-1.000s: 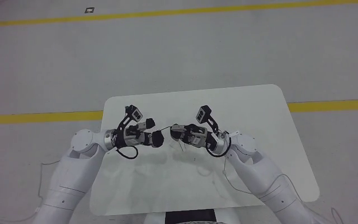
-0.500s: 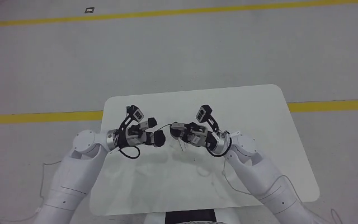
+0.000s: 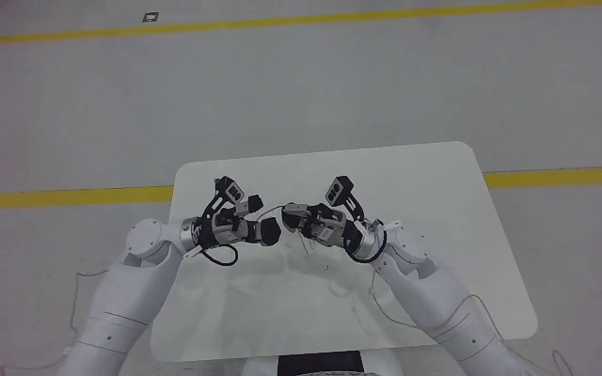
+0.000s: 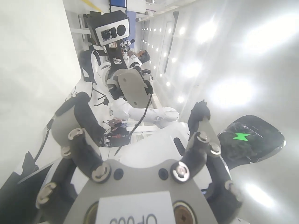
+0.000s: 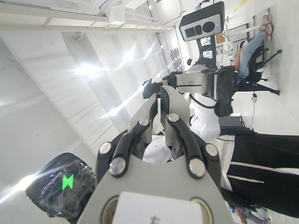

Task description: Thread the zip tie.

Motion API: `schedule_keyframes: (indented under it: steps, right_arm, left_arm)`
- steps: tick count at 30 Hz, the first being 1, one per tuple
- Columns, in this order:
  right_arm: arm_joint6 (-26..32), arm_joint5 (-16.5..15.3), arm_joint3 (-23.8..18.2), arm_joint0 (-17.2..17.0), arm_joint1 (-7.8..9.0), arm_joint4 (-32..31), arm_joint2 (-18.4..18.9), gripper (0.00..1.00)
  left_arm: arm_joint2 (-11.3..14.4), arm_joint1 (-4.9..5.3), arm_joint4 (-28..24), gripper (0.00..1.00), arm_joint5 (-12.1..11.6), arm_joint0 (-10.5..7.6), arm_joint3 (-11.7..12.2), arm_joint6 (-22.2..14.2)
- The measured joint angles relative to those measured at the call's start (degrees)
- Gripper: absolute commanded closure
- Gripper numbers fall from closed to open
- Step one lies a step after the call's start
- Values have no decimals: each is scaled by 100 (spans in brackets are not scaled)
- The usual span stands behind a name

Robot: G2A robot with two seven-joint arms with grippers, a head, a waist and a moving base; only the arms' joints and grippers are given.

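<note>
the right gripper (image 3: 289, 212) is clamping a thin black zip tie (image 4: 140, 122). its tail is hanging between the spread fingers of the left gripper (image 3: 266, 230).

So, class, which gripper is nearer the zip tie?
Right. The right gripper is shut on one end of the zip tie; the left gripper faces it with jaws open, the free tip reaching toward them.

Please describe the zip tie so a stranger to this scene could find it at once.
Look above the middle of the white table. The zip tie is the thin black strip sticking out from the right end effector; unlike the wrist cables, it ends in a free tip.
</note>
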Motion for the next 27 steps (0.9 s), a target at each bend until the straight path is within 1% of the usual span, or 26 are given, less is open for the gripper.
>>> schedule_keyframes:
  steps: [5,7,8,9,10,13,14,15,21,27]
  right_arm:
    - [-116,1,-11,12,-16,-66,-45,100]
    - [-118,38,-9,35,-13,-190,-64,100]
    - [-117,68,-8,46,-8,-282,-69,100]
    - [-111,89,-7,53,-3,-355,-70,100]
    - [-102,116,-7,64,5,-449,-68,100]
    - [-71,189,-30,79,34,-739,-35,100]
    - [-57,205,-45,75,45,-800,-9,100]
    - [-44,216,-55,73,53,-842,13,100]
    - [103,336,-121,90,109,-1154,128,100]
    - [228,425,-149,100,145,-1303,183,100]
  left_arm:
    - [70,-10,-56,1,-20,-53,46,-4]
    - [93,-13,-70,25,-28,-68,62,-6]
    - [106,-14,-79,47,-32,-76,73,-7]
    - [114,-14,-84,61,-33,-81,81,-9]
    - [120,-14,-85,68,-33,-84,89,-11]
    - [125,-9,-83,84,-31,-93,110,-22]
    - [120,-6,-79,93,-27,-95,117,-27]
    - [116,-3,-77,99,-25,-97,121,-30]
    - [93,18,-8,100,13,-99,138,-27]
    - [98,34,25,100,47,-98,145,-35]
